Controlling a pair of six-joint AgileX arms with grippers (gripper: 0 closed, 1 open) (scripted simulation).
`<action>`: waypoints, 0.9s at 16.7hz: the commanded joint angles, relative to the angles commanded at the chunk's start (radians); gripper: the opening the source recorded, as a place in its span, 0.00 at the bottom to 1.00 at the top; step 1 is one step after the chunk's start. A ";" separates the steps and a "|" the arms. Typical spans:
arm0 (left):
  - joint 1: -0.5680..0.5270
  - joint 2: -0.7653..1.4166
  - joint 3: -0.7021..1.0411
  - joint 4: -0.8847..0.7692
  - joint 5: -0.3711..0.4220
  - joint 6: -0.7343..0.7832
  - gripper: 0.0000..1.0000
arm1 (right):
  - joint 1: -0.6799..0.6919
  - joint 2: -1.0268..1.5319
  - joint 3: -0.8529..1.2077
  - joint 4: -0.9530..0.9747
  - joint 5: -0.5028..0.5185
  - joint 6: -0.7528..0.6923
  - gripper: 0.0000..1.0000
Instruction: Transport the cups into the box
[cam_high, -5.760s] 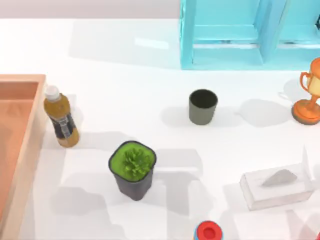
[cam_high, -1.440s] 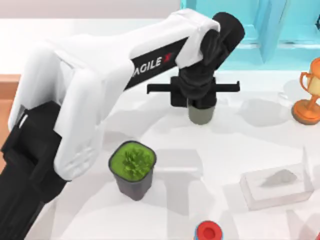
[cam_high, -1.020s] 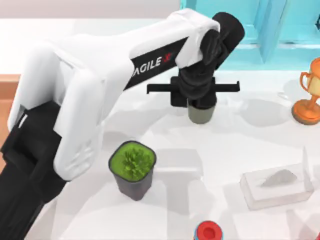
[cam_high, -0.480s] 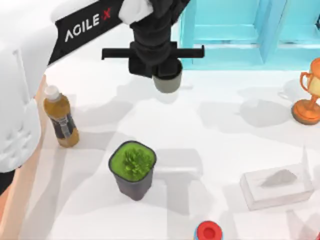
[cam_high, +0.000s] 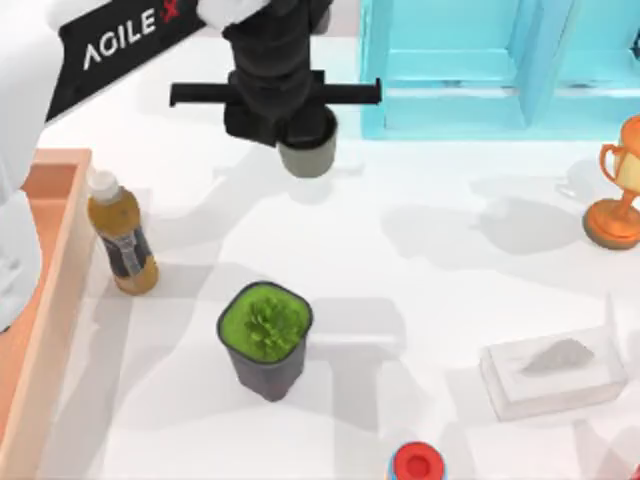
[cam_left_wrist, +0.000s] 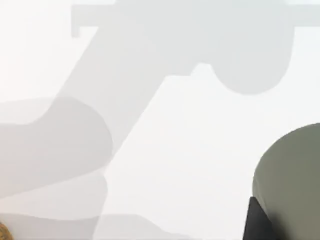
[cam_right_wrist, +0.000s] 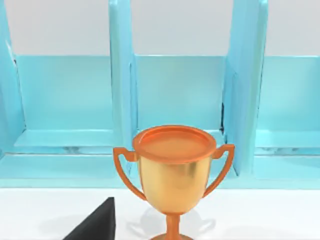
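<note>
Cup clamped in left gripper, lifted above the table's far middle, near the blue shelf. Carry step. Next: swing left past the bottle, get over the box, then lower and release.

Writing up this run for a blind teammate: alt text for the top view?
The left gripper holds an olive-grey cup above the table, right of the wooden box. Below stand a bottle and a potted plant.

left pincer carrying cup farther left, boxward
</note>
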 joint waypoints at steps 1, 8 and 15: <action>0.011 -0.006 -0.002 0.003 0.000 0.011 0.00 | 0.000 0.000 0.000 0.000 0.000 0.000 1.00; 0.342 -0.150 -0.088 0.044 0.010 0.307 0.00 | 0.000 0.000 0.000 0.000 0.000 0.000 1.00; 0.761 -0.341 -0.310 -0.090 0.079 0.713 0.00 | 0.000 0.000 0.000 0.000 0.000 0.000 1.00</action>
